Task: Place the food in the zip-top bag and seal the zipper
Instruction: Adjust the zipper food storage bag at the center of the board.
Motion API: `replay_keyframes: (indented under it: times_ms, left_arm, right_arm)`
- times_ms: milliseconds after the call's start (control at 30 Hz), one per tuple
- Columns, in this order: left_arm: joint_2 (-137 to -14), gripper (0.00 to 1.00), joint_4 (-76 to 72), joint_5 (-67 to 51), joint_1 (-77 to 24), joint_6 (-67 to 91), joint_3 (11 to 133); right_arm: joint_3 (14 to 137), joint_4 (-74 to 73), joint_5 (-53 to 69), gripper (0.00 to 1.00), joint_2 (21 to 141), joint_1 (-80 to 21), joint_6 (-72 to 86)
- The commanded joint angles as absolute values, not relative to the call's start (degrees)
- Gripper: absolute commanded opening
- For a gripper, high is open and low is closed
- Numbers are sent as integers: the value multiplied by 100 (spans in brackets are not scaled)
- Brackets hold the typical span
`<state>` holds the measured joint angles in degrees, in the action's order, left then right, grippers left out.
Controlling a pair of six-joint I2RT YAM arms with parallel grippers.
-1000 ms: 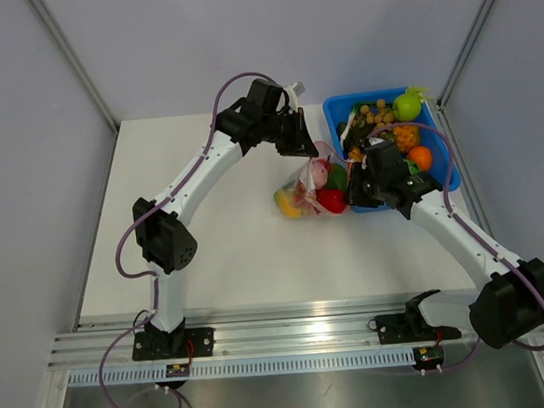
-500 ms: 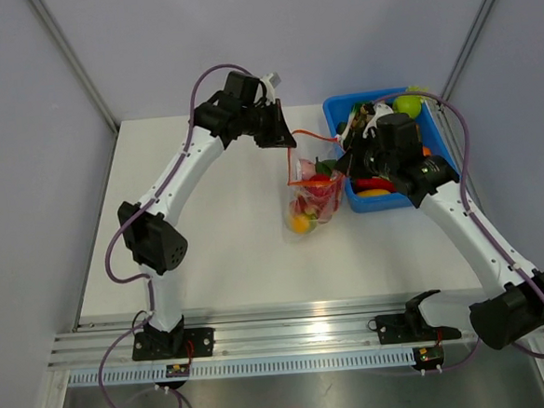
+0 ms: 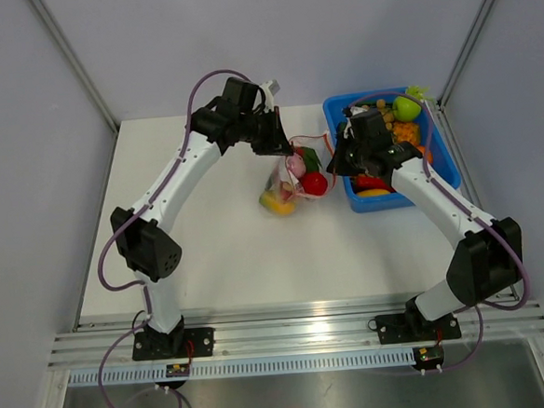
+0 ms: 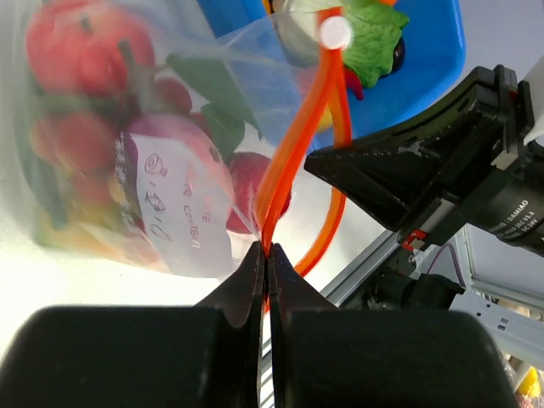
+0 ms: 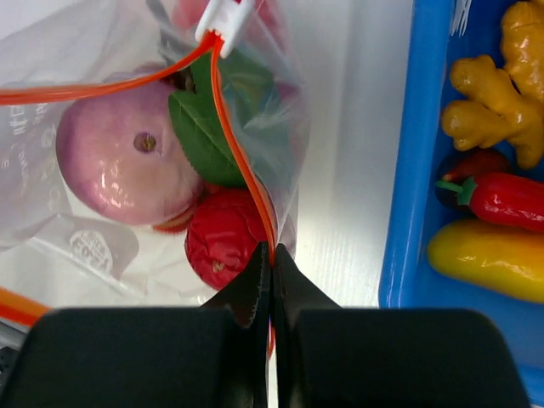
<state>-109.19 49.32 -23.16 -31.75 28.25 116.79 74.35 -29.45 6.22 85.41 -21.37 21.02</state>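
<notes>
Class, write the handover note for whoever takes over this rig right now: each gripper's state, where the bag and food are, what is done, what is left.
Left gripper: shut on the zipper.
Right gripper: shut on the zipper too, at another spot along the strip.
Zip-top bag: held between the two grippers, beside the blue bin.
Done: several pieces of food are inside the bag.
Left: the zipper's two strips part at the white slider, so the mouth looks unsealed. More food lies in the bin.
</notes>
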Motion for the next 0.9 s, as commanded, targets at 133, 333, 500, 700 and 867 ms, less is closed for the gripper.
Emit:
replay_keyframes:
  times_ms: [133, 333, 500, 700, 867]
  left_arm:
    - [-10942, 0, 4930, -2400, -3234, 2646, 12418]
    - [-11039, 0, 4948, -2391, -3217, 2488, 12498]
    - [-11223, 0, 5054, -2356, -3085, 2224, 12551]
    - [-11461, 53, 5334, -2224, -2909, 1750, 13032]
    - [-10788, 76, 5371, -1742, -2979, 1073, 12702]
  right_arm:
    - [8121, -2821, 474, 0, 8560, -2180, 1898]
    - [7666, -2489, 1044, 0, 8342, -2171, 2231]
    - [7067, -2013, 1327, 0, 8051, -2381, 2733]
    - [6408, -1188, 1634, 0, 7866, -2531, 3689]
    - [6407, -888, 1652, 0, 7892, -2602, 4095]
